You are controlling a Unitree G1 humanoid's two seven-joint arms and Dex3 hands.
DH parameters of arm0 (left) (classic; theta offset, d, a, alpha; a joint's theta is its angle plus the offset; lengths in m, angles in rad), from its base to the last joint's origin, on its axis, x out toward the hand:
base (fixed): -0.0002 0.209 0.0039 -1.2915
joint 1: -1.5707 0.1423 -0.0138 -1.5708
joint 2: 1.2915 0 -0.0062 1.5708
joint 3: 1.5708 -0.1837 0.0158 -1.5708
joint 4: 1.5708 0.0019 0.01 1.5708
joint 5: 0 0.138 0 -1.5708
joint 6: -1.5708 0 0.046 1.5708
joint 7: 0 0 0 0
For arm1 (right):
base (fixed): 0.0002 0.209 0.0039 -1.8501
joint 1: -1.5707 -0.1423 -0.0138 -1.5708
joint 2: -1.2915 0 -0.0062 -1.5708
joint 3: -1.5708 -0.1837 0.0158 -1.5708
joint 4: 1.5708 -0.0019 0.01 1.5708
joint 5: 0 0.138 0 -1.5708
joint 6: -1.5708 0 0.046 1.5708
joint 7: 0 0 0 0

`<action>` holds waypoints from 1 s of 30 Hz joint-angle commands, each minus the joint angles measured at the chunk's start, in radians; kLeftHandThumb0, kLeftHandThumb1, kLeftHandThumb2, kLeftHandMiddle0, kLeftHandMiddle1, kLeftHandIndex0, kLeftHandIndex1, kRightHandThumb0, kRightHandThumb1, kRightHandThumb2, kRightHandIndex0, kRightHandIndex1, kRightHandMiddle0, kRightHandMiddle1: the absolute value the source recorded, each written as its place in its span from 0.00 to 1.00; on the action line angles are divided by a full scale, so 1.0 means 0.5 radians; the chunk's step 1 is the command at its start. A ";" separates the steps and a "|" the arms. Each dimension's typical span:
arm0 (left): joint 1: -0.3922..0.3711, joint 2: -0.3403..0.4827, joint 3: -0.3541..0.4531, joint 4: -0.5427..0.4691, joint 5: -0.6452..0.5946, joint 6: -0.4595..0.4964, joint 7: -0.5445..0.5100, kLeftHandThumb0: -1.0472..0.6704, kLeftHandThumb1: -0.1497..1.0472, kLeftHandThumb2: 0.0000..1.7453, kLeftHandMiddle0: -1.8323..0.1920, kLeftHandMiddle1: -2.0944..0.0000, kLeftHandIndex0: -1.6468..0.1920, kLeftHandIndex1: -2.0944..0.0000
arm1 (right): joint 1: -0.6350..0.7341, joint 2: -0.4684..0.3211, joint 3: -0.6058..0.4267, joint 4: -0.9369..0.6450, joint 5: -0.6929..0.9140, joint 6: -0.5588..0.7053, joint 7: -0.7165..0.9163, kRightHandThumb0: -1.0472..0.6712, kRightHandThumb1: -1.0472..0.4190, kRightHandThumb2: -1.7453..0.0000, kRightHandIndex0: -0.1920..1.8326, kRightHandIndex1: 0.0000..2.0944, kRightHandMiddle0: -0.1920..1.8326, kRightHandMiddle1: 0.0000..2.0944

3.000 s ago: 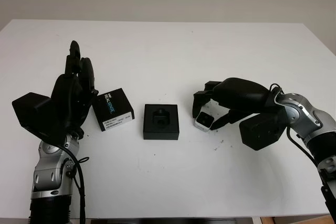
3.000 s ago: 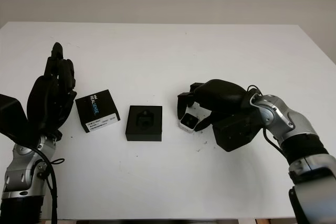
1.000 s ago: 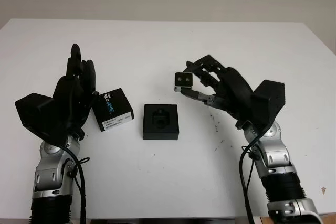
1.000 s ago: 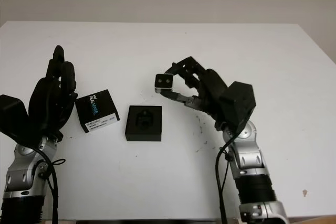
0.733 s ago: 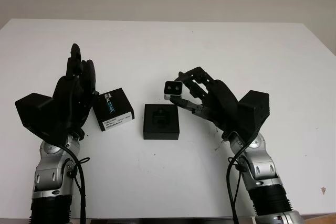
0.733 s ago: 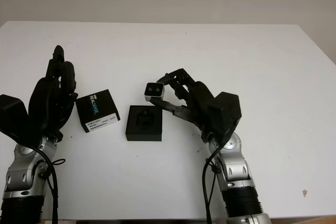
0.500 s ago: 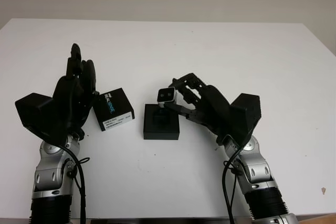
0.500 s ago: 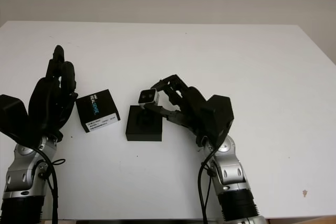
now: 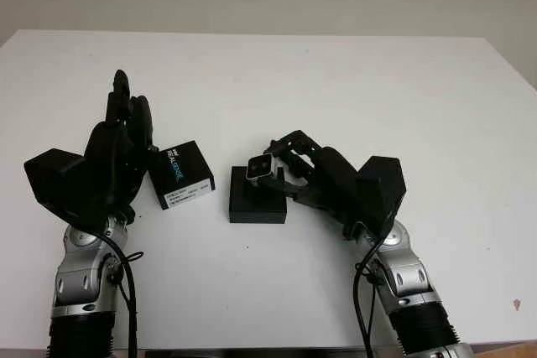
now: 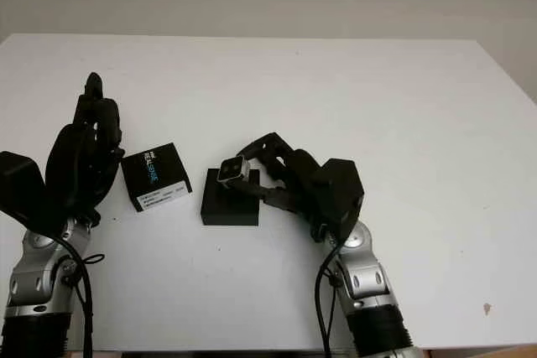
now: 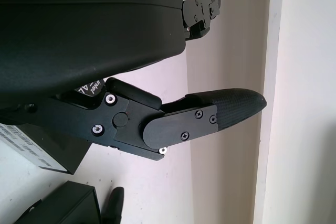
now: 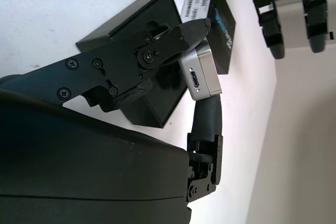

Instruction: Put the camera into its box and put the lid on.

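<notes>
camera [image 9: 259, 170]: small silver block, sitting pinched in the right hand's fingertips right over the box. It's tilted, dark lens face pointing up and toward the left. Can't tell if it's touching the box yet. The right wrist view is showing its side with a little port [image 12: 195, 80].

box [image 9: 257, 199]: black, open, sitting on the table about in the middle. The camera is hovering over its far edge.

right hand [image 9: 281, 169]: gripping the camera, fingers [image 12: 173, 40] curling round it from both sides. The arm is coming in from the bottom right and leaning in toward the middle, forearm angling up, palm shell sitting just right of the box.

lid [image 9: 182, 174]: black with a white label strip and some printed lettering, lying flat on the table just left of the box, not touching it, turned a bit askew.

left hand [image 9: 117, 153]: open, holding nothing, standing upright with fingers pointing away from the robot, right beside the lid's left edge. The wrist is sitting above a grey forearm rising from the bottom left.

table [image 9: 336, 81]: white, carrying everything.
</notes>
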 commanded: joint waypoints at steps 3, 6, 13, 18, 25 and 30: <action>0.005 0.015 0.005 -0.015 -0.007 -0.015 -0.020 0.19 1.00 0.38 1.00 1.00 1.00 1.00 | -0.052 0.004 -0.001 0.032 -0.016 -0.037 -0.004 0.36 0.04 0.97 0.17 0.03 0.21 0.83; 0.005 0.014 0.002 -0.015 0.000 -0.002 -0.013 0.19 1.00 0.38 1.00 1.00 1.00 1.00 | -0.071 0.019 0.001 0.090 -0.020 -0.062 -0.007 0.36 0.04 0.97 0.18 0.03 0.21 0.83; 0.000 0.014 -0.002 -0.002 0.015 -0.009 -0.006 0.19 1.00 0.38 1.00 1.00 1.00 1.00 | -0.105 0.068 0.013 0.193 -0.024 -0.120 -0.006 0.36 0.03 0.97 0.18 0.03 0.21 0.83; -0.004 0.015 -0.004 0.007 0.023 -0.015 -0.007 0.19 1.00 0.38 1.00 1.00 1.00 1.00 | -0.120 0.089 0.019 0.236 -0.017 -0.162 0.011 0.36 0.03 0.97 0.17 0.03 0.21 0.83; -0.001 0.016 -0.006 0.011 0.032 -0.020 -0.006 0.19 1.00 0.38 1.00 1.00 1.00 1.00 | -0.109 0.093 0.045 0.226 -0.036 -0.193 0.039 0.36 0.03 0.97 0.18 0.03 0.21 0.84; -0.002 0.013 0.000 0.005 0.024 -0.015 -0.007 0.19 1.00 0.38 1.00 1.00 1.00 1.00 | -0.085 0.085 0.047 0.181 -0.029 -0.184 0.056 0.36 0.03 0.97 0.18 0.03 0.20 0.84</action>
